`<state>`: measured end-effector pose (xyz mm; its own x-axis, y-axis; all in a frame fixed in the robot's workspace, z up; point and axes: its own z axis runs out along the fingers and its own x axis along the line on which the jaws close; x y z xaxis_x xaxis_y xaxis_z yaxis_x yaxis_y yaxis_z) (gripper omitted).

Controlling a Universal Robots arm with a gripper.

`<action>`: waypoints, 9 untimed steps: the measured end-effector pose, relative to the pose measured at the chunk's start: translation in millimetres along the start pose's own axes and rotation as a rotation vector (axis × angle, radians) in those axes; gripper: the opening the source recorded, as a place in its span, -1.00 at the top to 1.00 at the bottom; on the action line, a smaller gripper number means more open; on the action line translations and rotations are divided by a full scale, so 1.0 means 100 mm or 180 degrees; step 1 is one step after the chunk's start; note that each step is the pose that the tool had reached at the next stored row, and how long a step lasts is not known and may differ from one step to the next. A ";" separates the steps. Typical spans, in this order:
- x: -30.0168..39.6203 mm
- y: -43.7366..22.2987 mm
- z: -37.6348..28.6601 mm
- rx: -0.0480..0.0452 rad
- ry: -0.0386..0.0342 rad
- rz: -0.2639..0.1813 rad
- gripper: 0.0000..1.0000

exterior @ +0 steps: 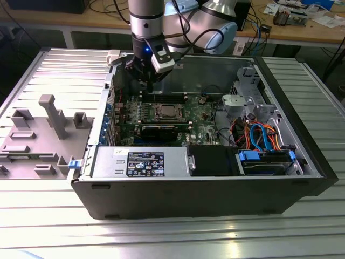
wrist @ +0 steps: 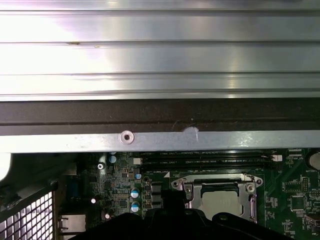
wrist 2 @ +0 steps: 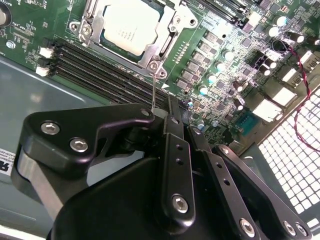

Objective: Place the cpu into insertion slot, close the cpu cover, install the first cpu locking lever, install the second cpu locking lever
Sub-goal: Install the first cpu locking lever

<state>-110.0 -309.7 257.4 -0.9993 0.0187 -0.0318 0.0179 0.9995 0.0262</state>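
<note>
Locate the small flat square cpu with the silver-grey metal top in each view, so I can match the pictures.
Exterior view: the cpu sits mid-way across the green motherboard inside the open case.
Second wrist view: the cpu lies beside the long black memory slots.
First wrist view: the cpu lies next to those slots.
Shared landmark: the silver cpu cover framing it.

We saw the cpu had a matt silver-grey metal top, while the cpu cover around it was shinier bare metal. The motherboard was glossy green (kinda lacquered-looking). The gripper was smooth matt black with bright screw heads, and the table was ribbed brushed metal.
</note>
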 end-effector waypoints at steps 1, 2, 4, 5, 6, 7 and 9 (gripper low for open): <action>-0.005 0.000 0.000 0.0000 0.0000 0.0000 0.79; -0.005 0.000 0.000 0.0000 0.0000 0.0000 0.79; -0.005 0.000 0.000 0.0000 0.0000 0.0000 0.79; -0.005 0.000 0.000 0.0000 0.0000 0.0000 0.79; -0.006 0.000 0.000 0.0000 0.0000 0.0000 0.79; -0.006 0.000 0.000 0.0000 0.0000 0.0000 0.79; -0.010 0.000 0.001 0.0004 0.0000 -0.0001 0.79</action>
<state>-109.0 -309.7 257.4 -0.9993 0.0184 -0.0318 0.0177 0.9995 0.0249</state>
